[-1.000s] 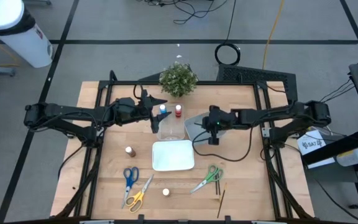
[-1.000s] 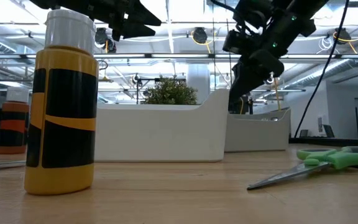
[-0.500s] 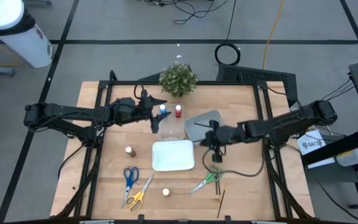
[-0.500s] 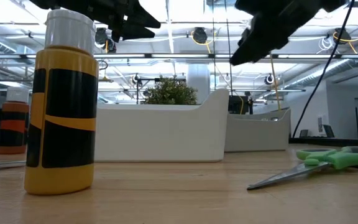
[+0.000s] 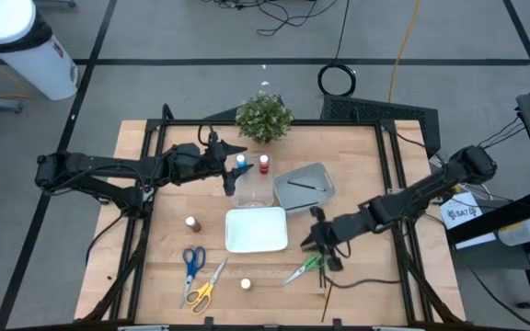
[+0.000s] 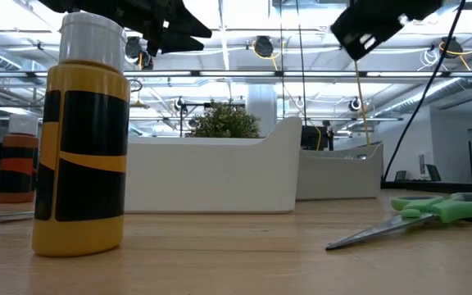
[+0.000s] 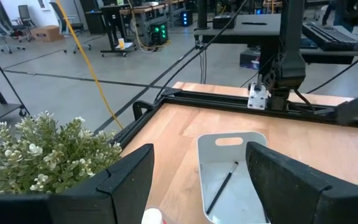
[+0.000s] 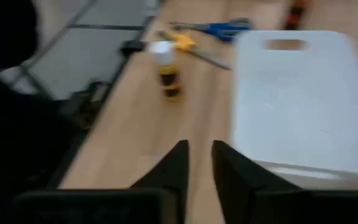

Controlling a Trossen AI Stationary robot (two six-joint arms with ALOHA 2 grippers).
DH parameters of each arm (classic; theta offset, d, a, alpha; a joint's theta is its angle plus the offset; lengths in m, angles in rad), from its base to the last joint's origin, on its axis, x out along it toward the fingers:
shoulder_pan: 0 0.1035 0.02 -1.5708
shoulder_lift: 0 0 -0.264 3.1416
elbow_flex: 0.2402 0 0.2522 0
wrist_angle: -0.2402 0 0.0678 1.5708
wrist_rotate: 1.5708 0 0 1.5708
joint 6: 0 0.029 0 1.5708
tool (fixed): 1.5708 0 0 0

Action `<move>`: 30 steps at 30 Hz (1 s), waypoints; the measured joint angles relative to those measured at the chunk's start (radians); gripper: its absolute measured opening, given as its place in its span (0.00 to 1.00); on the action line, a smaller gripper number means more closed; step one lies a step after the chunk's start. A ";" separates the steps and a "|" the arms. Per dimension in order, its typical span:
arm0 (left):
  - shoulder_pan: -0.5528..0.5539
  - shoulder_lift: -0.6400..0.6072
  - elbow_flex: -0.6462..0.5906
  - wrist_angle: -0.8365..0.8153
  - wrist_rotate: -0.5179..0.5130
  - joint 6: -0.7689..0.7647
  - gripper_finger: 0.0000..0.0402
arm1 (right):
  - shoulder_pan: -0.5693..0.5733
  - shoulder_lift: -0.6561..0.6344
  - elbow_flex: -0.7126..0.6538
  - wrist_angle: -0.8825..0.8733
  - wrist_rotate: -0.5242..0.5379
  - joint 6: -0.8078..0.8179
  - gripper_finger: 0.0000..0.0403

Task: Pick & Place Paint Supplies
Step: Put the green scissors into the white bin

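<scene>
My right gripper (image 5: pixel 318 241) hangs over the front right of the table, fingers with only a narrow gap and nothing between them. Nearest task item: the green-handled metal scissors (image 5: pixel 305 267), just beside it at roughly 7 o'clock in the high view. Long axis runs about 2 to 8 o'clock, with the handles at the 2 end, nearer me, and the blade tips pointing away. My guess is the next grab is there, so the wrist needs to square up across that line. The thin dark stick-like brush (image 5: pixel 326 292) is next out at 6 o'clock, lying near 12 to 6. The right arm is clearly closer to both. My left gripper (image 5: pixel 232 166) waits well apart at 10 o'clock over the clear rectangular tray (image 5: pixel 253 192), fingers spread wide and empty. Further back, at 12 o'clock from me, the grey rectangular tray (image 5: pixel 307 188) already holds one brush. Hard to read: my wrist view is smeared and misses the green-handled scissors entirely, catching the white rectangular tray (image 8: pixel 303 93), the blue-handled and yellow-handled scissors and a small yellow-and-black paint bottle with a white cap (image 8: pixel 165 71). The low view cuts my gripper off at the upper edge, so it is well above the wood, but I cannot tell how far.
</scene>
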State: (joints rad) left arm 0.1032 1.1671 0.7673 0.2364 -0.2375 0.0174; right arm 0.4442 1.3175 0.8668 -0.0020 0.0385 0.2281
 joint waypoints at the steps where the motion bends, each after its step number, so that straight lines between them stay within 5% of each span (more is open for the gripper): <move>1: 0.000 0.000 0.000 0.001 0.000 0.000 0.67 | 0.012 0.008 -0.001 0.021 -0.013 -0.009 0.20; 6: 0.000 0.000 0.000 0.001 0.000 0.000 0.67 | 0.038 0.062 -0.001 -0.037 -0.013 -0.025 0.42; 10: 0.000 0.000 0.000 0.001 0.000 0.000 0.67 | 0.036 0.128 -0.001 -0.203 -0.014 -0.004 0.49; 30: 0.000 0.000 0.000 0.003 0.000 0.001 0.67 | 0.062 0.304 -0.001 -0.277 -0.019 -0.139 0.39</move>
State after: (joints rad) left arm 0.1036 1.1673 0.7673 0.2390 -0.2375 0.0180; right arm 0.5061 1.6215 0.8654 -0.2787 0.0200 0.0887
